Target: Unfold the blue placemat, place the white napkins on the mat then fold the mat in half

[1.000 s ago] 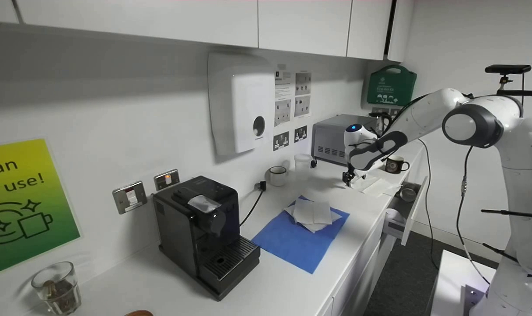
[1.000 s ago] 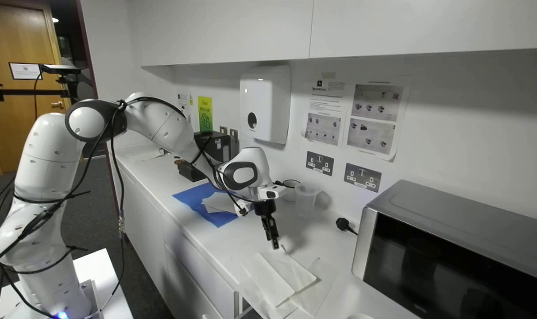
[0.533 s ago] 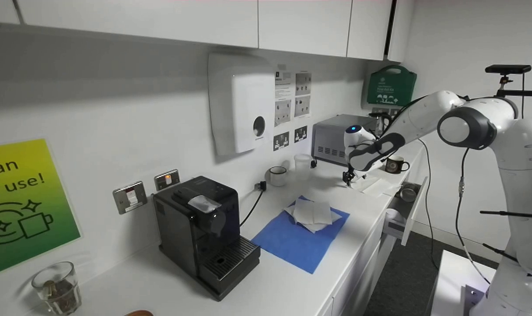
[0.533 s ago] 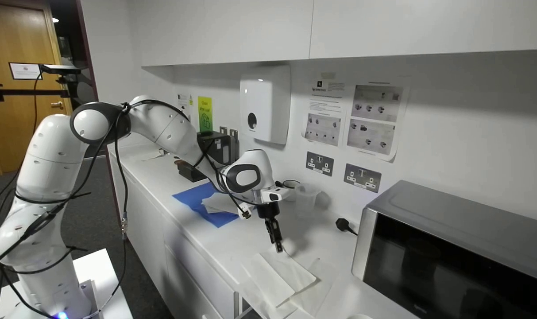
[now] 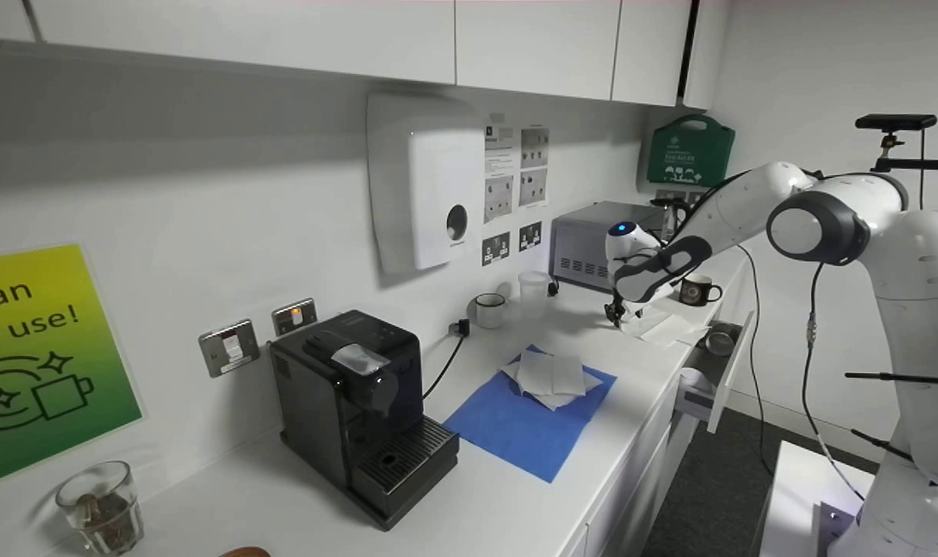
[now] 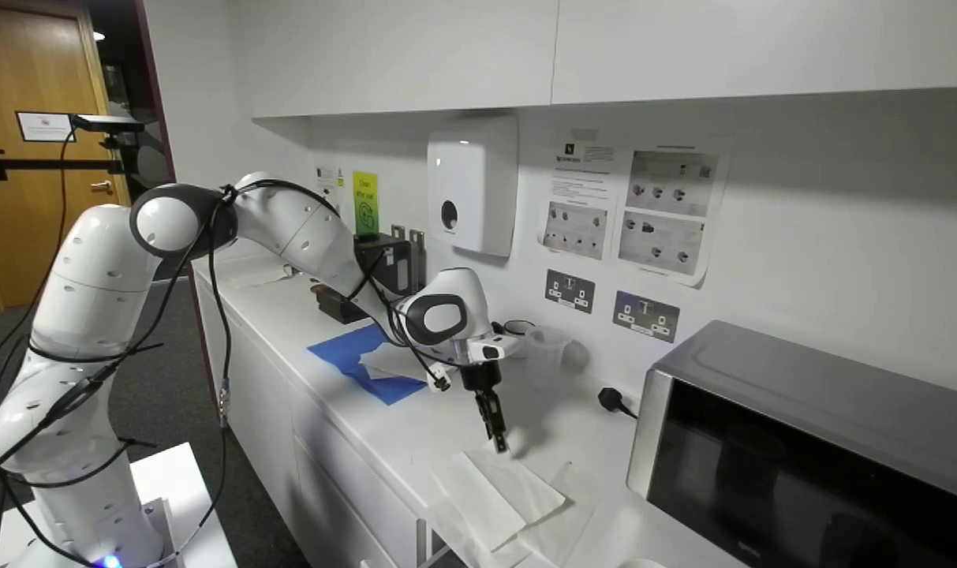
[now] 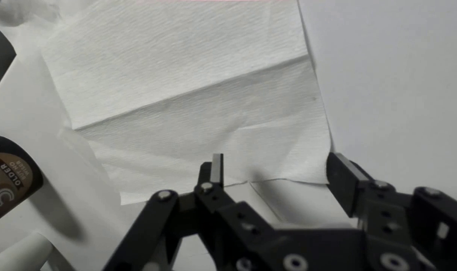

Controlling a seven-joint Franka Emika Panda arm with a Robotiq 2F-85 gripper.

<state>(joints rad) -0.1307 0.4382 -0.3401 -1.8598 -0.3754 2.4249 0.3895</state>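
On the white counter [image 5: 484,507], to the right of a black coffee machine [image 5: 349,387], lay one blue placemat [image 5: 507,433], spread flat. Upon its far part, in an exterior view: several white napkins [image 5: 550,377], unevenly stacked, presumably put there so that the bare near part could be folded over them. Well apart from the mat, in both exterior views: a second lot, loose napkins [image 6: 498,498], overlapping, directly on the counter near a grey microwave [image 6: 809,442]; probably stock awaiting transfer. Item, one gripper [image 7: 275,161], which pointed down at the edge nearest the mat; in the wrist view its fingers [image 7: 217,171] stood apart, nothing pinched between them, set astride a stretch of napkin edge, likely to gather the thin paper there. Whether the tips touched it could not be told. By the wall [image 5: 283,201]: a dark-rimmed cup [image 5: 490,312] and a translucent tub [image 5: 533,294], seemingly kept back to leave working room.
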